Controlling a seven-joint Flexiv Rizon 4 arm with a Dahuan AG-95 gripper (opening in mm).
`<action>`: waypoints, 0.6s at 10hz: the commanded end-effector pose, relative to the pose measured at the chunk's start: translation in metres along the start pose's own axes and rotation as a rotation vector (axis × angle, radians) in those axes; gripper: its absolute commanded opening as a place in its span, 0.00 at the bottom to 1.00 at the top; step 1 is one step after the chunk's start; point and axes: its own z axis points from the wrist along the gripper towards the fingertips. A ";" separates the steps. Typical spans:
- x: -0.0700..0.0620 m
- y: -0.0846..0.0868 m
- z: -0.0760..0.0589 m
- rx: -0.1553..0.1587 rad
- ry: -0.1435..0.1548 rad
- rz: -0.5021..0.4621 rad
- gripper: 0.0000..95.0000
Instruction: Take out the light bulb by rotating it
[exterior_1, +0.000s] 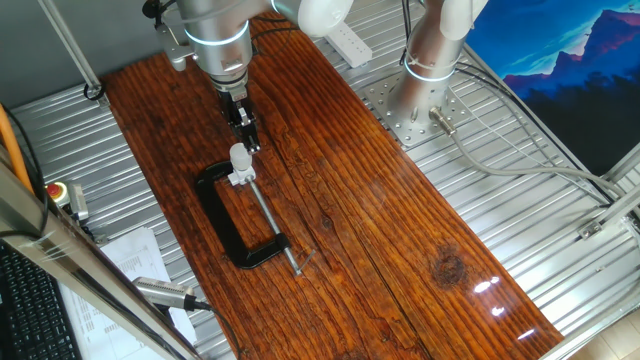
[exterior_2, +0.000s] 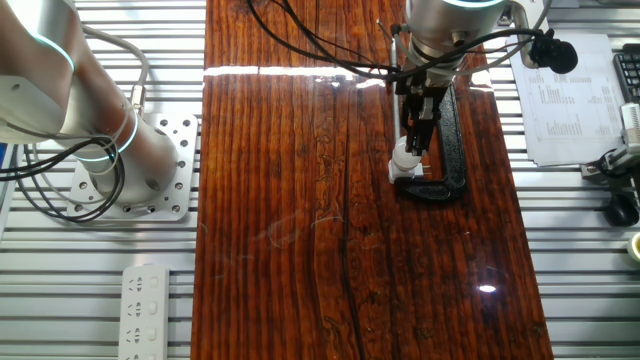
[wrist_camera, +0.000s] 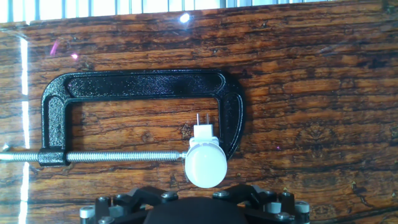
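My gripper (exterior_1: 245, 140) hangs above the light bulb (wrist_camera: 205, 165) at the clamp (wrist_camera: 143, 84), jaw state unclear; bulb looks light, smooth, fragile, so I'd pinch its round sides gently.

A black C-clamp (wrist_camera: 143, 106) lies flat on the wooden table (exterior_1: 400, 230); a power strip (exterior_2: 145, 310) rests on the metal slats beyond the wood.

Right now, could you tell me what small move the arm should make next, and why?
Probably ease the tool straight down around the light bulb: it seems to hang just above the bulb, which sits upright at the black clamp, not yet gripped.
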 end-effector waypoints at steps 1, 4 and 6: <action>0.000 0.000 0.000 -0.031 0.020 -0.052 0.00; 0.000 -0.001 -0.001 -0.026 0.025 -0.056 0.00; 0.000 -0.001 -0.001 -0.027 0.025 -0.055 0.00</action>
